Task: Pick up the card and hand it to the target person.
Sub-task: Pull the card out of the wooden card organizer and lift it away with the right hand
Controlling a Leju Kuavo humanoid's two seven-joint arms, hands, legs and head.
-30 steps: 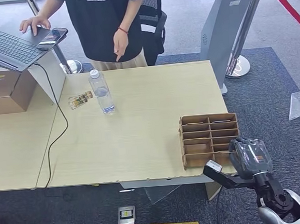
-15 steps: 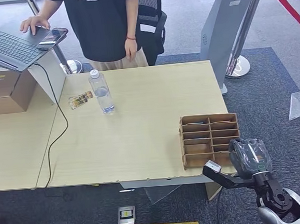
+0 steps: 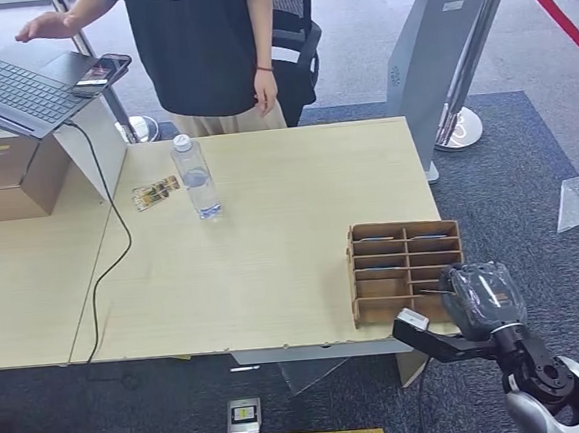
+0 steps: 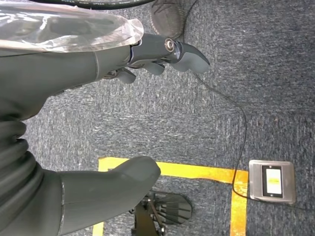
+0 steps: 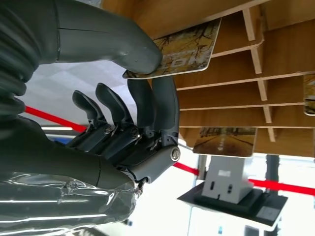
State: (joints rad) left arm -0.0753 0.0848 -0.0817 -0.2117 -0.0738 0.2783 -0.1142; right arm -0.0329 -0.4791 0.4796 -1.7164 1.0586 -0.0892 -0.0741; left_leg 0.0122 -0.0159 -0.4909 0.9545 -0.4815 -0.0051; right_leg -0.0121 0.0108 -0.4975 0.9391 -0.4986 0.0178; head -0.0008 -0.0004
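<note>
Card [image 5: 189,49] pinched in right hand [image 5: 122,103]

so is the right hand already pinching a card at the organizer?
Yes: the right hand pinches a card between thumb and fingers at the cardboard organizer.

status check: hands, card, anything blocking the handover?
Right hand pinches a card at the cardboard rack. Left hand hangs over carpet, holding nothing. Person stands across the table; water bottle off to the side.
</note>
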